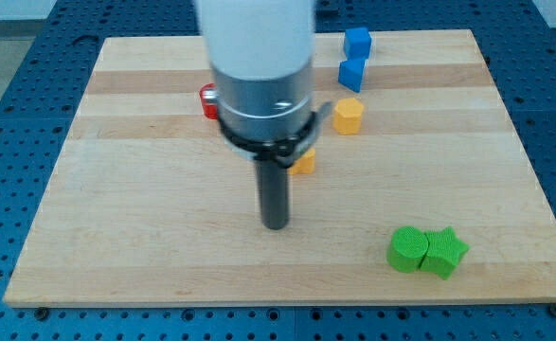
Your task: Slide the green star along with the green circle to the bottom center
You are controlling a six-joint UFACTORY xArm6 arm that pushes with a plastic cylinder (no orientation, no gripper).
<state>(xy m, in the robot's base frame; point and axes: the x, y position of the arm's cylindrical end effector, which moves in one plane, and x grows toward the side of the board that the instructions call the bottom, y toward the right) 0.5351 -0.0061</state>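
The green star (445, 252) and the green circle (408, 249) lie touching side by side near the view's bottom right of the wooden board (145, 237), the circle on the left. My tip (275, 224) rests on the board left of them, well apart from the circle and slightly higher in the view. The arm's white and grey body hides part of the board above the tip.
A yellow block (349, 115) sits upper centre; another yellow block (304, 161) peeks out beside the rod. Two blue blocks (357, 42) (352, 74) stand near the top edge. A red block (207, 100) is partly hidden behind the arm.
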